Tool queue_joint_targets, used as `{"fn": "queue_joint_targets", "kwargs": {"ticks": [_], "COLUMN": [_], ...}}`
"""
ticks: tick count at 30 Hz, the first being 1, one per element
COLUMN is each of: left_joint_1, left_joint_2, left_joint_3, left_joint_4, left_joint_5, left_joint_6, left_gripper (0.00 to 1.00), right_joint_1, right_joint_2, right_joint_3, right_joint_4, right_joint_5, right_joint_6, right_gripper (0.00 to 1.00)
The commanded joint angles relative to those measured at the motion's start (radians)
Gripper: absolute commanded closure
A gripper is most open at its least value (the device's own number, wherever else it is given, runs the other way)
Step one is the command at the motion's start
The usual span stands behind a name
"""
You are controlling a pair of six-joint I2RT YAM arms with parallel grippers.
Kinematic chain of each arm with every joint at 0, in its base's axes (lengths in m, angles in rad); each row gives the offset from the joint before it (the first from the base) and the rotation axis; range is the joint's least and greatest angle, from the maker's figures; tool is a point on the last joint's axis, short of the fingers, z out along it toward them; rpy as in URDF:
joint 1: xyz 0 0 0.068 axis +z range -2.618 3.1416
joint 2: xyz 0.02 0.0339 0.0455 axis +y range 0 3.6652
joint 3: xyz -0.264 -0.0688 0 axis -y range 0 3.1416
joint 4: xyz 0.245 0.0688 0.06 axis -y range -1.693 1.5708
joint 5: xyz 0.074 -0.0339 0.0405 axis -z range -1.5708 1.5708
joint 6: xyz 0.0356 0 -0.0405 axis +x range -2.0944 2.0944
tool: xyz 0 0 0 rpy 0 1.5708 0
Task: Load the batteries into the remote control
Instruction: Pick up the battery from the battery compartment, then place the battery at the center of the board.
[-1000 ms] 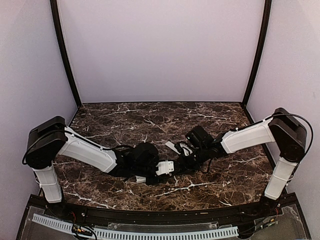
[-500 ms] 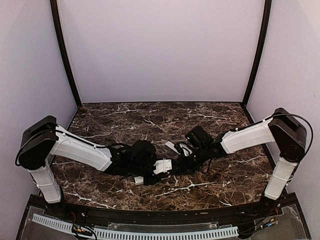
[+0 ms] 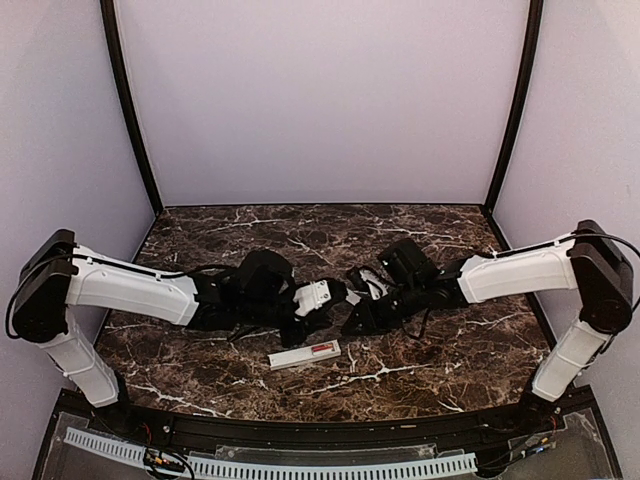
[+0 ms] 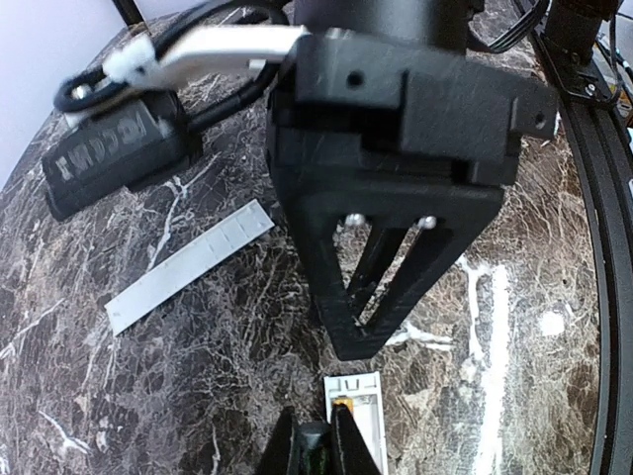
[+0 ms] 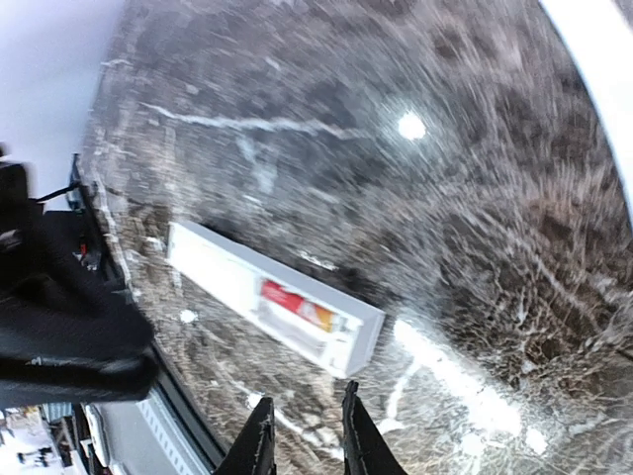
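Remote control (image 3: 305, 354) lay slot-up so your left tool (image 4: 314, 435), pinching the dark battery (image 4: 313, 451), could seat it; right tool (image 5: 305, 414) stood slightly spread.

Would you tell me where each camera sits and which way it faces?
Top external: above, behind the bases, looking down on the brown marble table; left arm, right arm show.
Left wrist: on the left arm, facing down; left tool pinches a small dark green battery.
Right wrist: on the right arm, facing down; open right tool shows.
All see the slim white plastic remote control.
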Motion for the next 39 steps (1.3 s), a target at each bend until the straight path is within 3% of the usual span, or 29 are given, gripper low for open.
{"fn": "queue_joint_targets", "kwargs": {"ticks": [1,8,17,22,29,36,39], "left_joint_1": [-0.003,-0.083,-0.181,-0.209,-0.19,-0.148,-0.148], "left_joint_2": [-0.041,0.003,0.224,0.269,0.28,0.31,0.291], "left_joint_3": [0.005,0.086,0.235,0.262,0.227,0.241,0.232], "left_joint_4": [-0.098,-0.346,-0.474,-0.47,-0.374,-0.381,-0.383], "left_joint_5": [-0.057,-0.058,-0.061,-0.035,0.043,0.084,0.095], "left_joint_6": [0.035,0.139,0.124,0.115,0.105,0.11,0.118], "left_gripper": [1.0,1.0,1.0,1.0,0.81,0.74,0.61], "right_joint_1": [0.007,0.0,-0.024,-0.024,-0.024,-0.024,-0.024], "right_joint_2": [-0.076,-0.09,-0.156,-0.169,-0.167,-0.18,-0.178], "right_joint_3": [0.036,0.031,-0.005,-0.025,-0.03,-0.035,-0.039], "right_joint_4": [-0.049,-0.15,-0.199,-0.188,-0.181,-0.181,-0.178], "right_joint_5": [0.08,0.175,0.236,0.234,0.228,0.235,0.231], "right_joint_6": [-0.085,-0.042,0.004,0.013,0.016,0.016,0.017], "right_gripper": [0.77,0.77,0.75,0.75,0.75,0.74,0.74]}}
